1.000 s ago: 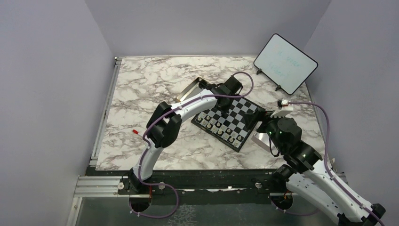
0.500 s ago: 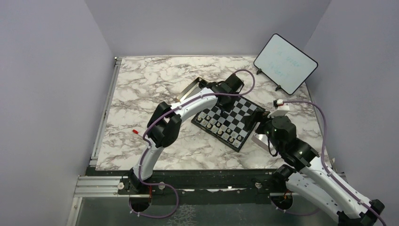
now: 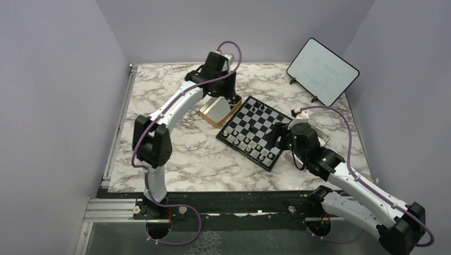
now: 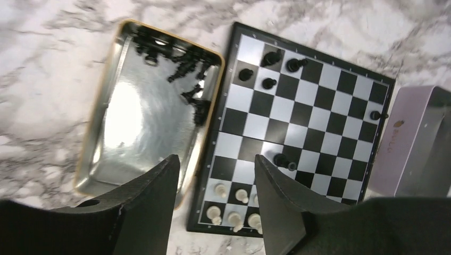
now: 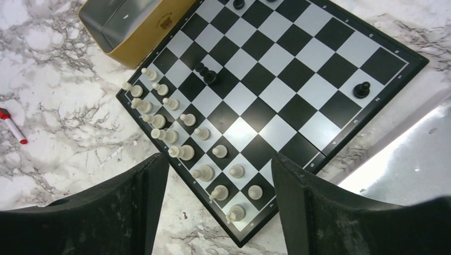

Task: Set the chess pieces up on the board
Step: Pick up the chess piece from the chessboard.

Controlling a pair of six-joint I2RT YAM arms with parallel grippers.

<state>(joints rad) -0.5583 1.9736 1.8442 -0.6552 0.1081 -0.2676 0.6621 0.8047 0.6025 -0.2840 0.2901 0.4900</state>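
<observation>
The board (image 3: 261, 126) lies at mid table, turned diagonally. Pale pieces (image 5: 183, 119) fill two rows along its near-left edge. Several black pieces (image 4: 269, 83) stand scattered on the board. More black pieces (image 4: 186, 64) lie in a heap in the gold tin (image 4: 143, 122), which touches the board's left edge. My left gripper (image 4: 215, 159) is open and empty, high above the seam between tin and board (image 3: 232, 100). My right gripper (image 5: 219, 158) is open and empty above the board's near corner (image 3: 277, 135).
The tin's lid (image 4: 415, 138) lies against the board's right edge. A white tablet (image 3: 323, 71) stands at the back right. A red marker (image 5: 13, 126) lies on the marble left of the board.
My left arm has pulled back off the board's far side and risen over the tin. My right gripper has moved down over the board's near corner.
</observation>
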